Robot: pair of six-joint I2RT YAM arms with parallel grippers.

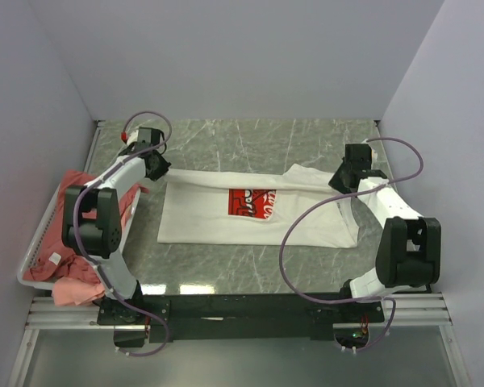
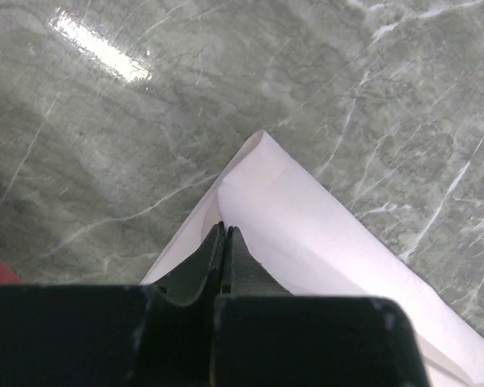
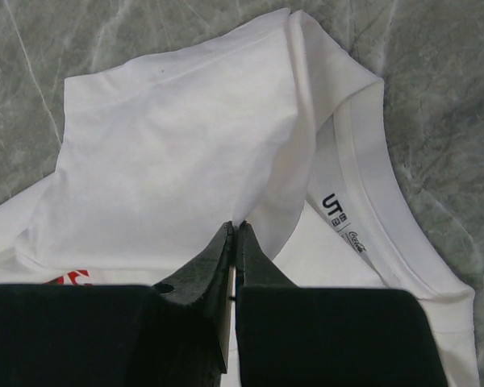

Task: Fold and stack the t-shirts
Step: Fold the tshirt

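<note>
Both my jaws pinch shut on the white cotton short-sleeved t-shirt with a red chest print (image 1: 202,218): left gripper (image 2: 226,229) at its folded corner, right gripper (image 3: 235,227) beside its collar, cloth spread between them.

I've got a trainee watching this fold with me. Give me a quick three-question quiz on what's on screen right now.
1. Multiple choice: where do the salmon-red t-shirts lie? A) in the wire basket; B) on top of the white t-shirt; C) hanging on the back wall.
2. True or false: the right gripper stands wide open.
3. Short answer: what colour is the white t-shirt's chest print?
Key: 1 A; 2 false, it is shut on the white t-shirt; 3 red.
</note>
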